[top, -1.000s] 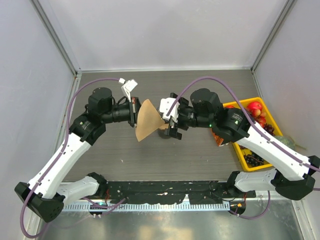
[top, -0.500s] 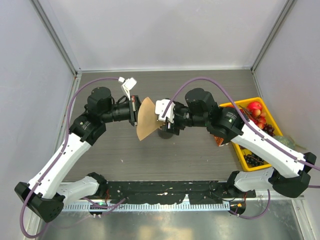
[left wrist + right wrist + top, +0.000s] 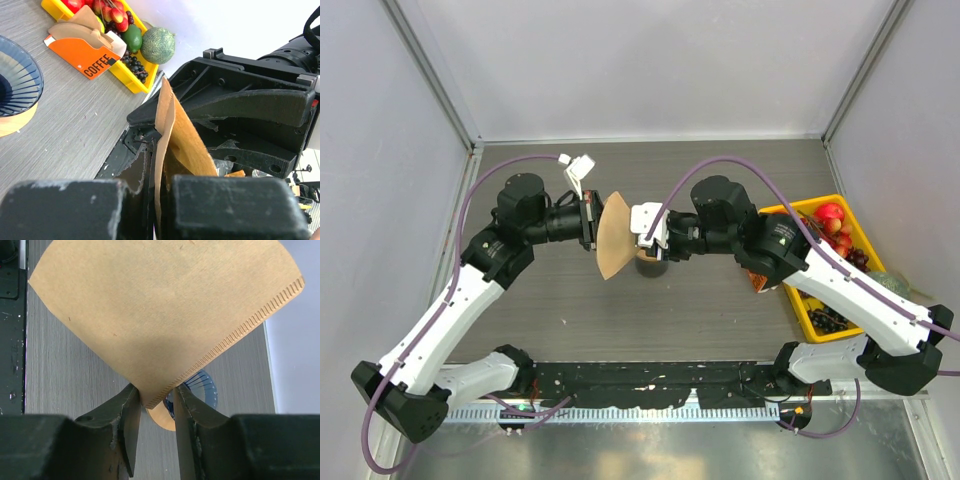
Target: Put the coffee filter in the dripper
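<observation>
I am holding the coffee filter (image 3: 160,315) in the air, my left jaws clamping its wide edge and my right jaws straddling its pointed tip; whether they are pinching it I cannot tell. The dripper (image 3: 15,75) is standing on the bench (image 3: 75,125) well below that tip, with no filter in it. I am risking a tear if both arms are pulling at once, and the flat filter is still well above the dripper's rim.

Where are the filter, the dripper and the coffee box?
filter (image 3: 165,315): right wrist view, flat paper face.
dripper (image 3: 17,75): left wrist view, ribbed blue inside.
box (image 3: 75,52): left wrist view, orange side.
</observation>
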Action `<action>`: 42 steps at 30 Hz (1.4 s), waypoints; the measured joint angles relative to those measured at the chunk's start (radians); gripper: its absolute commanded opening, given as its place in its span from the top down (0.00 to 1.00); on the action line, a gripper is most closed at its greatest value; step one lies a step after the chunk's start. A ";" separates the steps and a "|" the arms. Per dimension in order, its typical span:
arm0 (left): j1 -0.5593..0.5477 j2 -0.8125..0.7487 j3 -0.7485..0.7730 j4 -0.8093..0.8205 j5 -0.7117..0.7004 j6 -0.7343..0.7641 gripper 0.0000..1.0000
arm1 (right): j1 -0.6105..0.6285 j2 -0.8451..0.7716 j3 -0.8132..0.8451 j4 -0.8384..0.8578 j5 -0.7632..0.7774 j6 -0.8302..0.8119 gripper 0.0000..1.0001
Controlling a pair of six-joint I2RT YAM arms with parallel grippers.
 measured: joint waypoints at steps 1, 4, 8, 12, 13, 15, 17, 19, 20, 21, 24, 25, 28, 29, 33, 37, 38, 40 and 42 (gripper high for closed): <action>0.000 0.000 0.000 0.000 0.000 0.000 0.91 | 0.000 0.000 0.000 -0.003 -0.002 -0.002 0.65; 0.000 0.000 0.000 0.000 0.000 0.004 0.80 | 0.000 0.000 0.000 -0.007 -0.005 -0.011 0.67; 0.000 0.000 0.000 -0.001 0.003 0.014 0.76 | 0.001 0.000 0.000 -0.015 -0.006 -0.023 0.67; 0.000 0.000 0.000 -0.012 0.003 0.040 0.81 | 0.001 0.000 0.000 -0.026 -0.007 -0.040 0.67; 0.000 0.002 0.002 -0.019 0.003 0.049 0.83 | 0.001 0.000 0.000 -0.029 -0.007 -0.042 0.67; 0.000 0.005 0.005 -0.032 0.003 0.063 0.83 | 0.001 0.000 0.000 -0.033 -0.006 -0.045 0.68; 0.000 0.011 0.010 -0.051 0.003 0.083 0.82 | 0.001 0.000 0.000 -0.036 -0.006 -0.049 0.68; 0.000 0.011 0.011 -0.058 0.006 0.093 0.83 | 0.001 0.000 0.000 -0.038 -0.005 -0.052 0.68; 0.000 0.011 0.011 -0.061 0.008 0.100 0.88 | 0.001 0.000 0.000 -0.039 -0.005 -0.053 0.68; 0.000 0.011 0.011 -0.061 0.011 0.106 0.94 | 0.001 0.000 0.000 -0.039 -0.005 -0.056 0.65; 0.000 0.011 0.011 -0.064 0.018 0.119 1.00 | 0.001 0.000 0.000 -0.042 -0.006 -0.059 0.58; 0.000 0.010 0.011 -0.066 0.019 0.126 1.00 | 0.001 -0.001 0.000 -0.043 -0.006 -0.060 0.55; 0.000 0.008 0.011 -0.066 0.027 0.136 1.00 | 0.001 -0.003 0.000 -0.045 -0.018 -0.055 0.44; 0.000 0.007 0.011 -0.065 0.030 0.137 1.00 | 0.001 -0.003 0.000 -0.047 -0.025 -0.050 0.40; 0.000 0.000 0.010 -0.044 0.053 0.137 1.00 | 0.001 -0.004 0.003 -0.057 -0.046 -0.019 0.35; 0.000 -0.010 0.004 -0.023 0.072 0.146 1.00 | 0.001 -0.003 0.021 -0.068 -0.059 0.010 0.36; 0.000 -0.013 0.003 -0.023 0.074 0.155 1.00 | 0.001 -0.003 0.025 -0.070 -0.063 0.014 0.37; 0.000 -0.017 0.002 -0.024 0.074 0.169 1.00 | 0.001 -0.001 0.041 -0.080 -0.078 0.022 0.38; 0.000 -0.020 0.000 -0.024 0.074 0.187 1.00 | 0.001 0.005 0.058 -0.089 -0.094 0.032 0.39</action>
